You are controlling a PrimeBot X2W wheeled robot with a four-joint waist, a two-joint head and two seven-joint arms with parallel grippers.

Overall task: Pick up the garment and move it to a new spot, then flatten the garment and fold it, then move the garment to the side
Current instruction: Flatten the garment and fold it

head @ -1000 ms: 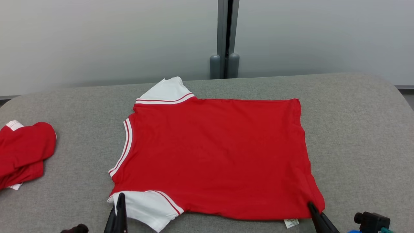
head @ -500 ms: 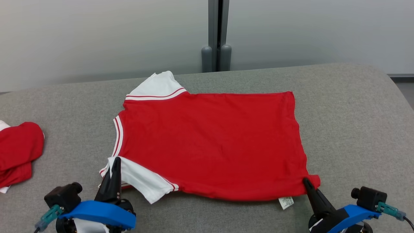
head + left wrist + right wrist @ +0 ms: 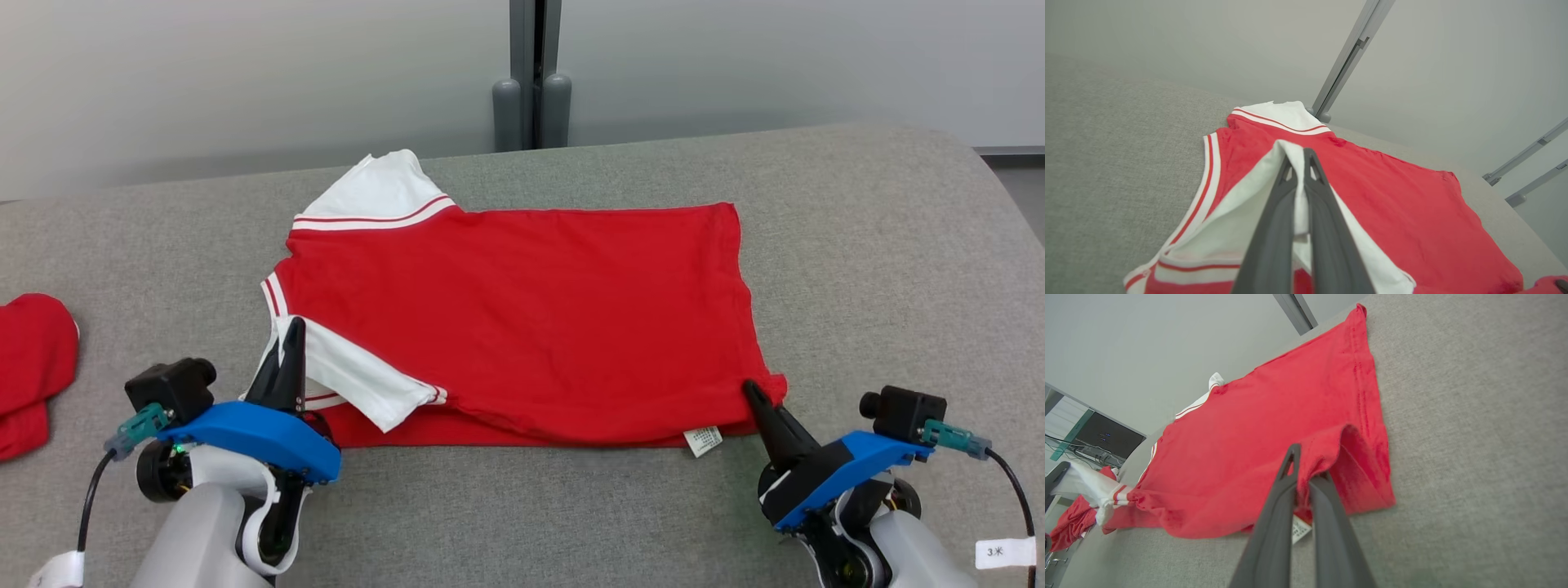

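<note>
The garment (image 3: 531,318), a red shirt with 2 white sleeves, lies spread near the middle of the grey padded table (image 3: 882,269), collar end to the robot's left and hem to its right. Its far long edge lies flat and straight. The far sleeve (image 3: 371,192) points toward the table's back edge and reaches it.

The left gripper (image 3: 292,327) is clamped on the near sleeve (image 3: 359,380). The left wrist view shows white cloth pinched between its 2 dark fingers (image 3: 1274,228), and the sleeve is turned back over the red body. The right gripper (image 3: 749,387) is clenched on the near hem corner. In the right wrist view that corner is raised off the table and curls over 1 finger (image 3: 1286,486). A white label (image 3: 703,440) pokes out from under the near edge, just beside this gripper.

Bare table runs wide to the right of the hem. A strip of it lies in front of the garment between the 2 arms, and a narrower band lies behind the far edge. To the left, open table separates the collar from a second red garment (image 3: 33,359) at the picture's edge, well apart. Behind the table stands a pale wall (image 3: 245,73) with a grey post (image 3: 531,73).
</note>
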